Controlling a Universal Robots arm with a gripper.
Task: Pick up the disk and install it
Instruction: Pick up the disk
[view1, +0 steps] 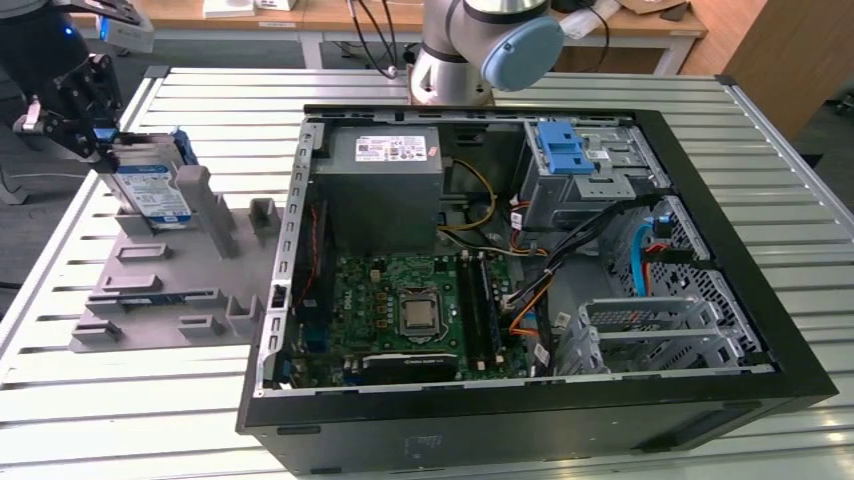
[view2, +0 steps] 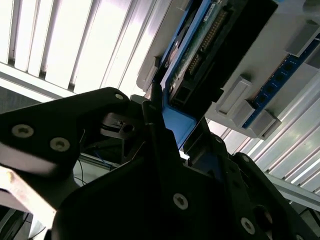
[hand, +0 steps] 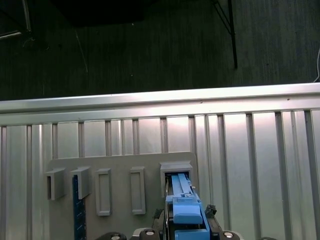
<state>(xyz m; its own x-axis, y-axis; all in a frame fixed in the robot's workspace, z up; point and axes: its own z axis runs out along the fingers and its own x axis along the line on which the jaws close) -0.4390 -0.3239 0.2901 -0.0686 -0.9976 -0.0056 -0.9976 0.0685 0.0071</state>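
Observation:
The disk stands on edge in a slot of the grey holder block at the exterior view's left, silver with a white-and-blue label and a blue carrier frame. My gripper sits on its upper end, away from the computer. In the first wrist view the blue carrier runs from the holder's slot up between my two black fingers, which press on both its sides. The second wrist view has the disk's underside and blue frame held at the fingertips.
The open computer case lies on the slatted metal table. Inside are a metal drive bay with a blue latch, a grey power supply and the motherboard. A blue strip stands in another holder slot.

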